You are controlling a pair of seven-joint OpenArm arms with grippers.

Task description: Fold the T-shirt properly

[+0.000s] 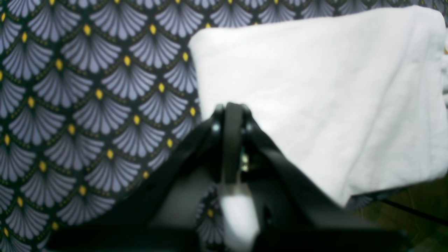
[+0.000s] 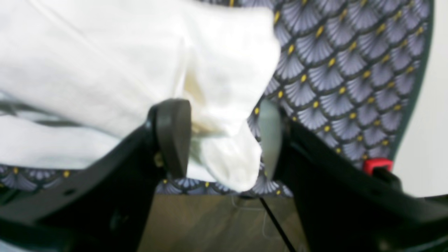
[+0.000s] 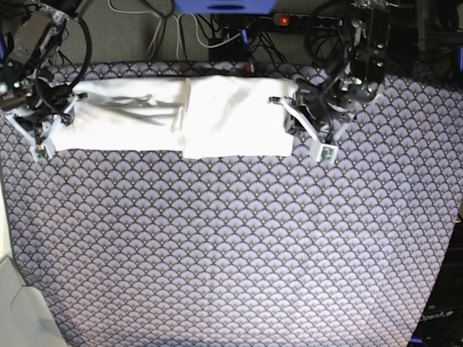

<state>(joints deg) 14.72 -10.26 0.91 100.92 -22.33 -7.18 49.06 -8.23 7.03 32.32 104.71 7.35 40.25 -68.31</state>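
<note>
Plainly, with the T-shirt (image 3: pixel 181 117) lying as a long strip along the desk's (image 3: pixel 239 246) far edge, the right jaws spread around its end should clamp squarely, the left jaws being together.

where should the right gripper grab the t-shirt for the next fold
Probably the end corners of the T-shirt beside the right gripper. The shirt lies as a long flat band, already doubled over at the left gripper's end. Come in low from the open short edge, since that end is several layers thick.

white t-shirt (image 3: pixel 181 116) lies folded (long strip) at far edge.
</note>
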